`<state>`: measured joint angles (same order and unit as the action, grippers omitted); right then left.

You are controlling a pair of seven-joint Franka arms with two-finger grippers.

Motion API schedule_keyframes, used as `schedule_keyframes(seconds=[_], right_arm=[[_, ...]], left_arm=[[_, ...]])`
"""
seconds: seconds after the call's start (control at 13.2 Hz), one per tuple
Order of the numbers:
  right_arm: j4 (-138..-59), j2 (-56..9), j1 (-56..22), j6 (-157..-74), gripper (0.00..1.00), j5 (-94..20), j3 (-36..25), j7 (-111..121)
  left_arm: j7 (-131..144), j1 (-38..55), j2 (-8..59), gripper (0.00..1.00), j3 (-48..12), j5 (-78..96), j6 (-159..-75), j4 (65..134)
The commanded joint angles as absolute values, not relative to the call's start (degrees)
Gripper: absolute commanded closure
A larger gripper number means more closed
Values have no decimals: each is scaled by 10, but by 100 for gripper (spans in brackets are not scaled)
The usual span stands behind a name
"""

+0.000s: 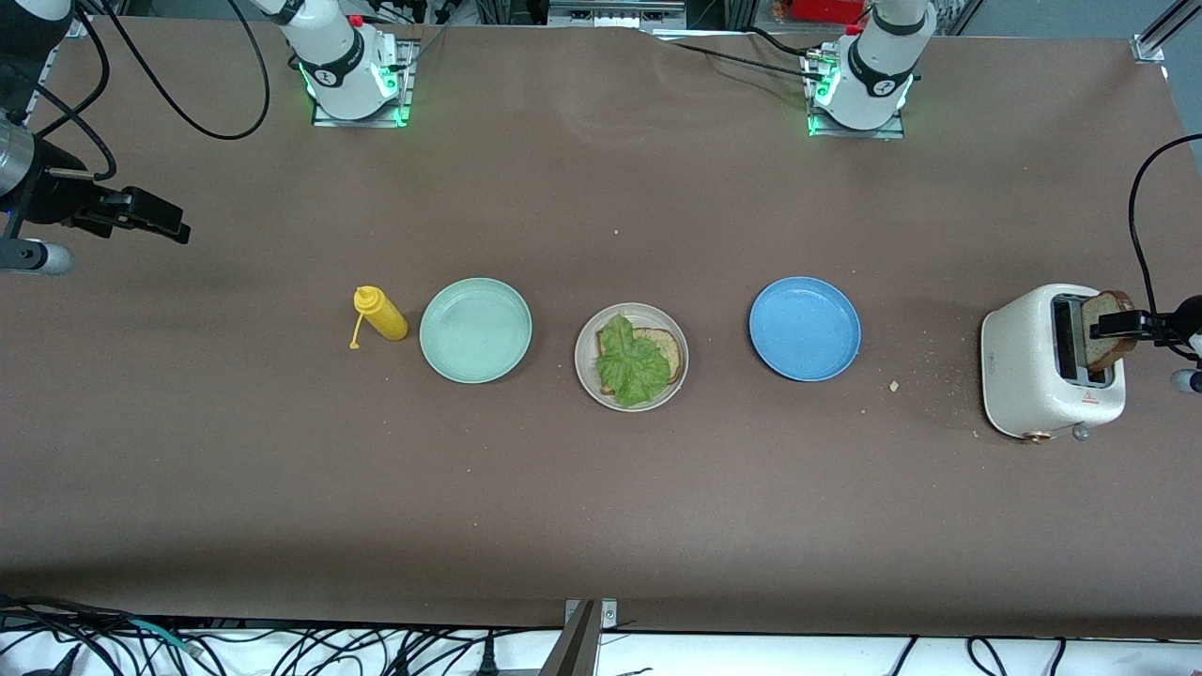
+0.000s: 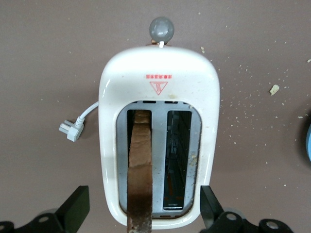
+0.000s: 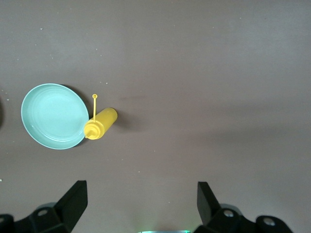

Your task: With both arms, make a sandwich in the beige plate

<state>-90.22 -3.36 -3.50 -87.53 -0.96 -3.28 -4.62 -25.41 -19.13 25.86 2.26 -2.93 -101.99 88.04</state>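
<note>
The second bread slice (image 2: 141, 170) stands on edge in one slot of the toaster (image 1: 1044, 366) at the left arm's end of the table, its top crust sticking up above the slot. The left end effector (image 2: 141, 213) is over the toaster, directly above that slice. In the left wrist view its fingers (image 2: 74, 209) are spread wide, one to each side of the toaster body, and nothing is pinched. The slice's long edge runs along the slot, so the broad faces of the bread are the ones presented to the two fingers; a straight descent and a narrowing of the fingers across the slice looks to be what the next move calls for. The left arm is plainly the nearer one.

The beige plate (image 1: 586, 376) sits at the middle of the table, between a mint green plate (image 1: 475, 330) and a blue plate (image 1: 805, 328). On it lies a brown, speckled bread slice (image 1: 665, 348) with a ruffled green lettuce leaf (image 1: 631, 361) on top; the sandwich is judged to lack only its top slice.

The right end effector (image 3: 138, 208) waits over bare table at the right arm's end, fingers spread and empty. A smooth yellow squeeze bottle (image 1: 380, 314) stands upright just beside the mint green plate. The toaster is glossy white with rounded corners, and crumbs are scattered around it.
</note>
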Motion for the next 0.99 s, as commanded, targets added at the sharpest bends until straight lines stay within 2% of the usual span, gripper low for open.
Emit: schedule_keyframes(seconds=[0.0, 0.08, 0.15, 0.3, 0.46, 0.53, 0.68, 0.91], right_arm=[[-932, -7, -39, -900, 0, 3, -28, -54], [-935, -5, -38, -905, 0, 5, -21, -54], [-935, -4, -38, -907, 0, 6, -22, -54], [-944, -4, -38, -929, 0, 15, -21, -54], [-974, 16, -38, -947, 0, 14, -23, -60], [-980, 20, -38, -954, 0, 14, -24, -60], [-979, 20, -38, -950, 0, 9, -23, -61], [-977, 20, -38, -950, 0, 7, -23, -61]], left_arm=[[-265, -197, 253, 36, 18, -48, -1020, 893], [-265, -197, 253, 60, 17, -48, -1019, 896], [-265, -196, 251, 65, 15, -49, -1018, 896], [-272, -197, 249, 71, 14, -34, -1019, 887], [-274, -197, 240, 83, 15, -33, -1018, 889], [-287, -197, 239, 83, 15, -36, -1016, 889], [-306, -198, 240, 100, 16, -38, -1016, 892], [-304, -195, 238, 100, 14, -40, -1015, 886]])
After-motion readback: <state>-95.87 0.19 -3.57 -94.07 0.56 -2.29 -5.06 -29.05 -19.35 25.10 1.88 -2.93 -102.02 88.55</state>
